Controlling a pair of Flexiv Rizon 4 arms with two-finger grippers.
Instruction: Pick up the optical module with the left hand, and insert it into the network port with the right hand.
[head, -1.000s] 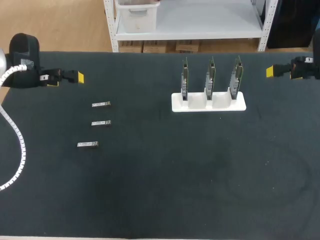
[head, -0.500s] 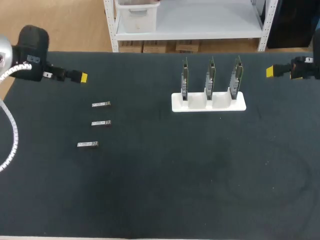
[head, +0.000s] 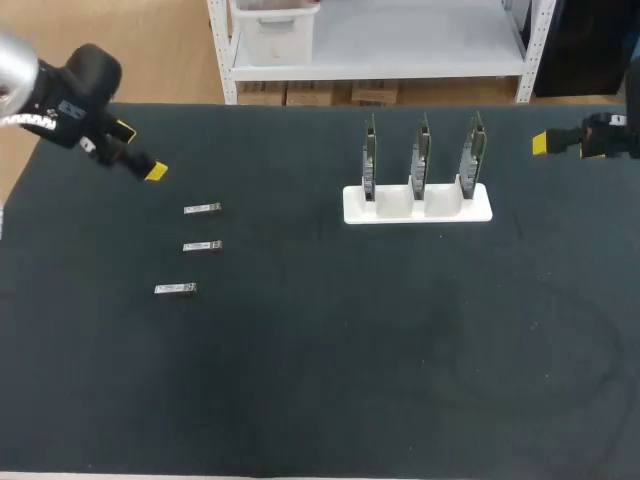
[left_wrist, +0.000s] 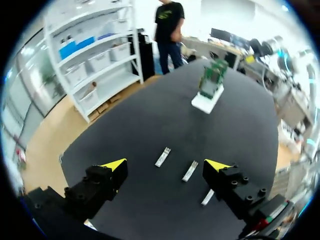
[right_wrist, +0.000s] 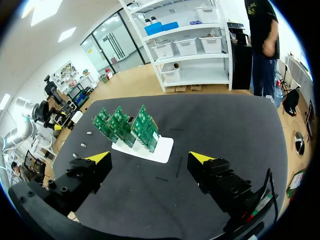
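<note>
Three small silver optical modules lie in a column on the black table (head: 320, 380), left of centre: the far one (head: 202, 209), the middle one (head: 202, 246) and the near one (head: 175, 289). My left gripper (head: 140, 152) hangs open above the table's far left, tilted down, just beyond and left of the far module. In its wrist view the modules (left_wrist: 163, 156) (left_wrist: 190, 171) (left_wrist: 208, 197) lie ahead of its open, empty gripper (left_wrist: 166, 165). Three upright green port boards (head: 420, 155) stand in a white holder (head: 480, 211). My right gripper (head: 545, 145) is open at the far right, beyond the holder's (right_wrist: 162, 150) boards (right_wrist: 127, 125).
The near half of the table carries nothing but small specks. In the right wrist view my left arm (right_wrist: 57, 119) shows far across the table, past the boards.
My left arm has swung right along the far edge and tipped its fingers down toward the modules. The right arm has stayed still. The modules have not moved.
</note>
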